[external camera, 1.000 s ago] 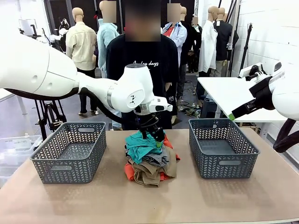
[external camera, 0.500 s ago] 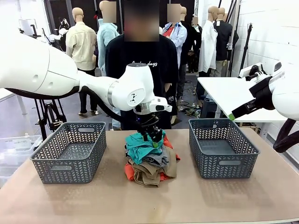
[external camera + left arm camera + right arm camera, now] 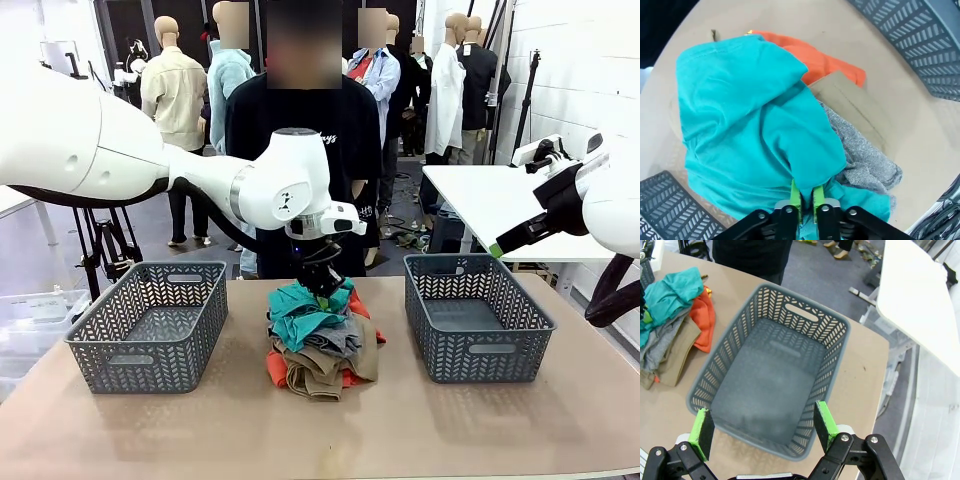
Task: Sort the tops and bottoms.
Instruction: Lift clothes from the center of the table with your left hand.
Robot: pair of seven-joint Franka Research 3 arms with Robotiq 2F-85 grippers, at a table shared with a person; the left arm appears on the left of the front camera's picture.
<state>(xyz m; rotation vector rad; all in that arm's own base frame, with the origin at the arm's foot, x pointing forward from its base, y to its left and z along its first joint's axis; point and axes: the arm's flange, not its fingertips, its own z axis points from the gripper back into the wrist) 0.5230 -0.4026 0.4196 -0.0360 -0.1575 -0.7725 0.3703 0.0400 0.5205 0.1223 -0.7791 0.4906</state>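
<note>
Left gripper [image 3: 804, 192] pinches a fold of the teal garment [image 3: 750, 125] atop the clothes pile [image 3: 325, 355] at frame centre; right gripper [image 3: 762, 427] hangs, fingers spread wide, over the right-hand grey basket [image 3: 846, 335]

Tan desk [image 3: 150, 430] spans the near side. Far right: white table [image 3: 480, 200], with a white brick wall [image 3: 585, 60] behind it. Dark grey floor [image 3: 825, 272] beyond the desk. Far left: black stand legs [image 3: 105, 250], with a clear plastic bin [image 3: 25, 320] low beside them. Even indoor light.
</note>
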